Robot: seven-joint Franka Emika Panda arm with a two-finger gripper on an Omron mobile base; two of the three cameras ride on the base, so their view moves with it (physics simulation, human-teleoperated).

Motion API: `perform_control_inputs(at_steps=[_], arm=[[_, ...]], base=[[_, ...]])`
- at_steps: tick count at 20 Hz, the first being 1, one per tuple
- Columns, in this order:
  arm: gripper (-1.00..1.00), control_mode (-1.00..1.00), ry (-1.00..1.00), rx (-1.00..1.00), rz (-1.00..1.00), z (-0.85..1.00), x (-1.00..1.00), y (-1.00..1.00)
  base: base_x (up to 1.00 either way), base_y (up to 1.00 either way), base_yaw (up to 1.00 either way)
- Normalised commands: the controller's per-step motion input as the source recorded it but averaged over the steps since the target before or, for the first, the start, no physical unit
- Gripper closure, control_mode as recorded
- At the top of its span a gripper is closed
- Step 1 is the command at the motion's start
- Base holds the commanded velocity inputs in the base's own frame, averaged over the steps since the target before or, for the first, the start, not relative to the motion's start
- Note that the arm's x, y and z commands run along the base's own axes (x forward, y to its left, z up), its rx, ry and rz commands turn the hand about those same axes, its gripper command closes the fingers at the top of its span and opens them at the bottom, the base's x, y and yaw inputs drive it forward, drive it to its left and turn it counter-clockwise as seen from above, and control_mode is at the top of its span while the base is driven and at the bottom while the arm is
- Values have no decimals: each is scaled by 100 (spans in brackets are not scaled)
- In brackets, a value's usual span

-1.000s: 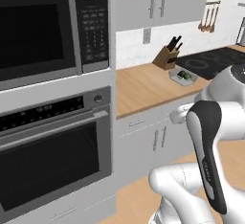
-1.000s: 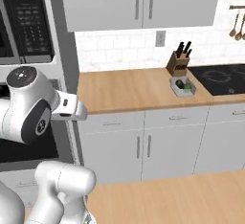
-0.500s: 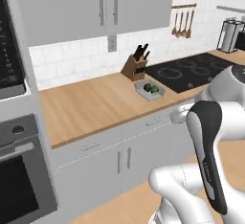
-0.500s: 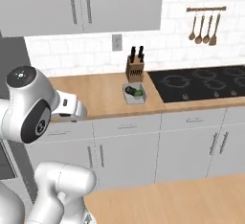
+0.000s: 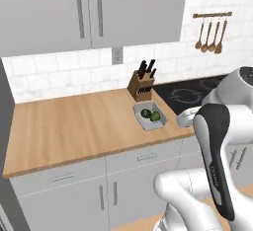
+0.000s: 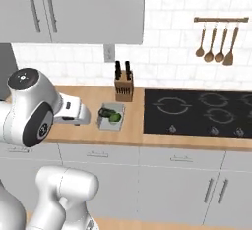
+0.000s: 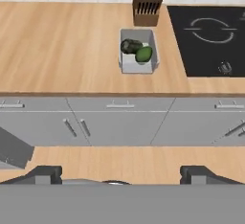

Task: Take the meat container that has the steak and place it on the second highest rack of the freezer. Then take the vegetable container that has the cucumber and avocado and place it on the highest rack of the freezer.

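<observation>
The vegetable container (image 7: 136, 65) is a straight-walled grey tray on the wooden counter, just in front of the knife block. Inside it lie the cucumber and avocado, a dark green piece (image 7: 130, 46) and a bright green piece (image 7: 144, 54). The same tray (image 5: 147, 125) sits near the counter's right end, left of the cooktop (image 6: 106, 124). My gripper (image 7: 122, 175) is open and empty, held back from the counter edge and above the floor, facing the tray. The meat container, the steak and the freezer are out of view.
A wooden knife block (image 6: 124, 87) stands behind the tray. A black cooktop (image 6: 197, 111) lies to its right, with wooden utensils (image 6: 214, 40) hanging above. Pale wall cupboards (image 5: 89, 8) hang over the counter (image 5: 69, 121); drawers and doors (image 7: 119, 122) run below.
The whole picture has shifted: the base has driven right, past the oven and microwave, so the tray and cooktop now sit in front. The gripper stays open.
</observation>
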Motion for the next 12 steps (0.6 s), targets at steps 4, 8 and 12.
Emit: perform_control_inputs(at_steps=[4, 8, 12], arm=[[-100, 100, 0, 0, 0, 0, 0, 0], [-100, 100, 0, 0, 0, 0, 0, 0], [-100, 100, 0, 0, 0, 0, 0, 0]], base=[[64, -57, 31], [53, -13, 7], [56, -1, 3]])
